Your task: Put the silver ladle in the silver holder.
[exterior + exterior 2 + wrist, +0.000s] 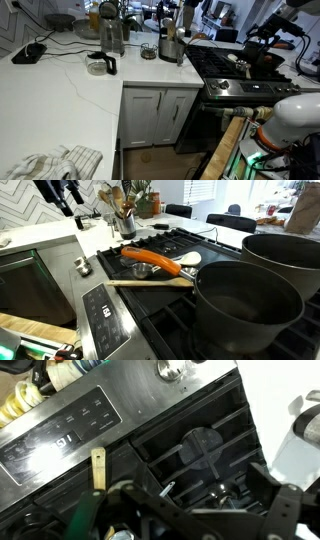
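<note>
Silver ladle (141, 271) lies on the cooktop in an exterior view, low and flat. Only a small shiny metal part shows, so its long axis and the way it points cannot be told. It sits between an orange pot handle (155, 259), which crosses just above it at a slant, and a wooden handle (145, 281) lying just in front of it. A large dark pot (245, 305) stands near it on the front burner, with a second pot (285, 255) behind.

The silver holder (126, 224) stands upright on the white worktop (70, 85) beside the stove, well apart from the ladle, with utensil handles crowding its mouth. Both exterior views show it (171, 47).

The end effector (185, 520) hangs above the stove's control panel (60, 430) and burner grate (200, 445), its jaws spread wide with nothing between them.
</note>
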{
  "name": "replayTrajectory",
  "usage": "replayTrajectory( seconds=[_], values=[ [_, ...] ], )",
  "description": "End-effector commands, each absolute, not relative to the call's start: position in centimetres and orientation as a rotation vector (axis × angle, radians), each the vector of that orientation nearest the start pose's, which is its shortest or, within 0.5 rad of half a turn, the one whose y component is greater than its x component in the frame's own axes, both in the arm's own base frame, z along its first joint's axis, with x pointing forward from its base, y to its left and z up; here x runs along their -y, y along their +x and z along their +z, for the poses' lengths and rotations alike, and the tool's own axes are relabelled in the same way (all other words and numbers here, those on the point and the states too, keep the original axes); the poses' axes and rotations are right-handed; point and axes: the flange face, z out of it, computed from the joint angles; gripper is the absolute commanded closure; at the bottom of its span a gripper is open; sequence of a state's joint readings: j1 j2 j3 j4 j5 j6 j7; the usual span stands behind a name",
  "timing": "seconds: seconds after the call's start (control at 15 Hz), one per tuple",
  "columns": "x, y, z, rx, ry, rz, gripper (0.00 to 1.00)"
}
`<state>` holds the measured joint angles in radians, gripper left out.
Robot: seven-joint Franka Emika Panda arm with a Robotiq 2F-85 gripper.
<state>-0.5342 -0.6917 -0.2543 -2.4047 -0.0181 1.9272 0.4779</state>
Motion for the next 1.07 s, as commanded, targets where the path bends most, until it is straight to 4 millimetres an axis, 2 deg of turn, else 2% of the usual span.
replayTrajectory(
  seconds=[0.0, 0.27, 0.6, 1.0],
  values=[
    [30.8, 27.3, 55.6, -1.855, -2.358, -0.258, 0.00],
    [36.6, 28.2, 54.1, -2.013, -2.205, -0.164, 0.00],
    [43.1, 28.2, 50.4, -2.119, -2.021, -0.081, 0.00],
    [49.2, 28.3, 46.9, -2.178, -1.849, -0.059, 0.00]
  ],
)
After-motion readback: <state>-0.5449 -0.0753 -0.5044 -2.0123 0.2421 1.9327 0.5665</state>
